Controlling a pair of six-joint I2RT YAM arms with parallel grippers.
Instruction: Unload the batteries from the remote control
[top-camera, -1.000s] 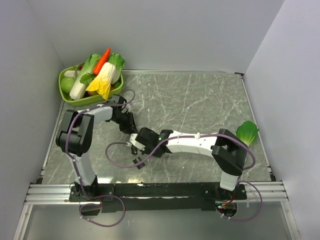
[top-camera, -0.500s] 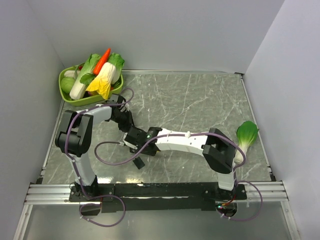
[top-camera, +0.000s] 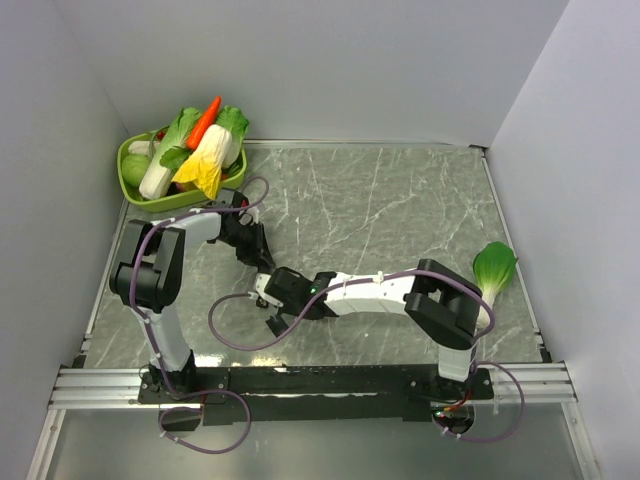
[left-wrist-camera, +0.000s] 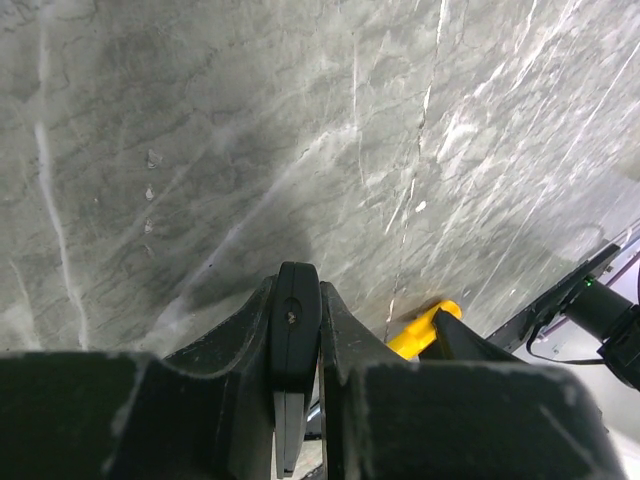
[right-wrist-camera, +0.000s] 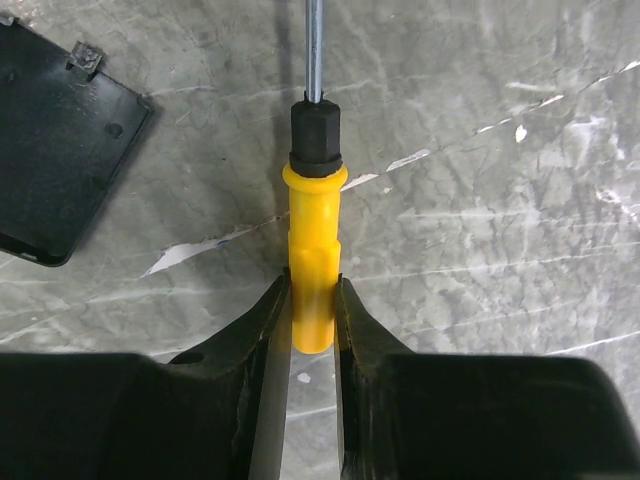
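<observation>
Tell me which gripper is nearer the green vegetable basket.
Left. The left gripper hangs in front of the basket; the right gripper is farther off, toward the bases.

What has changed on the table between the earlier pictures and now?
The right gripper, shut on the yellow screwdriver, went first toward the left gripper, then back a little toward the near edge of the table. Nothing was taken or let go. The left gripper stayed shut on the remote control. The flat black piece, the bok choy and the vegetable basket did not move.
</observation>
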